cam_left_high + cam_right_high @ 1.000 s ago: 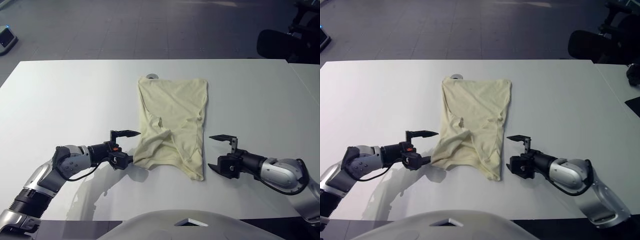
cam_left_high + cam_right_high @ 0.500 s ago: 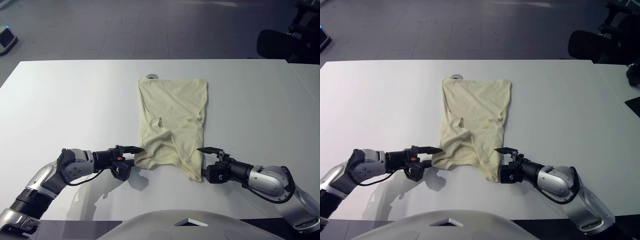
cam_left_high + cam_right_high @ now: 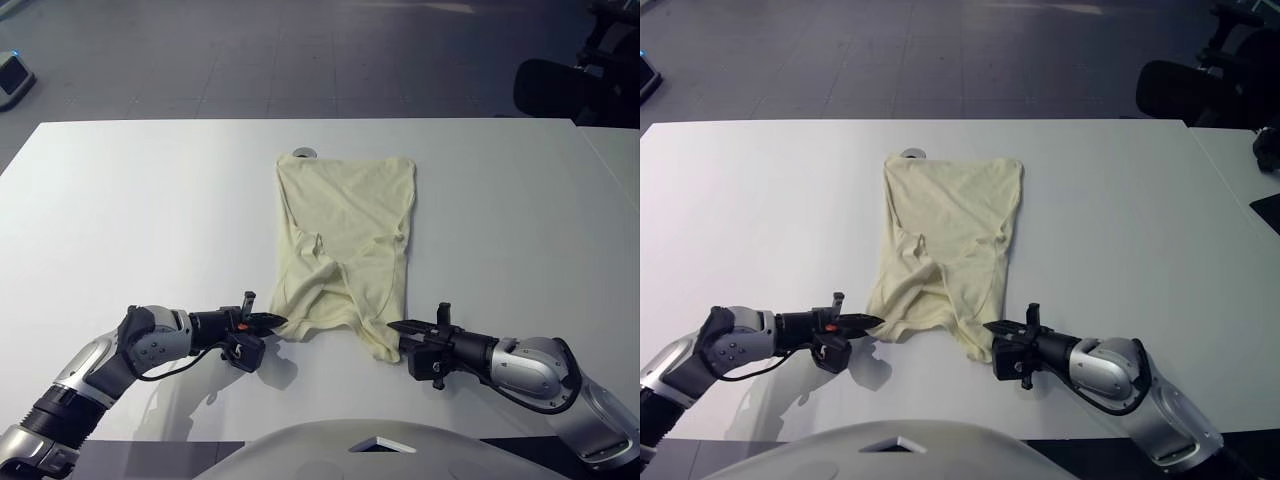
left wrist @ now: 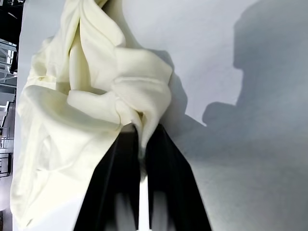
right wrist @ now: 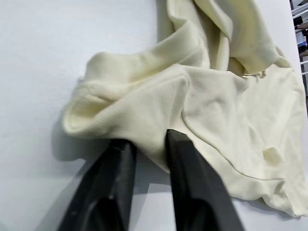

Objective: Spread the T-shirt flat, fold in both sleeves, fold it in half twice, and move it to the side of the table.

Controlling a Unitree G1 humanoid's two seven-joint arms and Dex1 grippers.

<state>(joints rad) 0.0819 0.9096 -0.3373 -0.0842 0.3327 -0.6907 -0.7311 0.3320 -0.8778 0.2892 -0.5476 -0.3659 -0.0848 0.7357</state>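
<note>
1. Left claw is pinched shut on the near left corner of the pale yellow cotton T-shirt, which lies rumpled at the middle of the flat white table.
2. Right claw is closing on the near right corner.
3. Risk: both bites look shallow and bunched; an uneven lift could slip a corner free or drag the far edge askew.

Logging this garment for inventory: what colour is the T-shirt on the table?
Plain pale cream-yellow; the T-shirt shows best in the left eye view.
</note>
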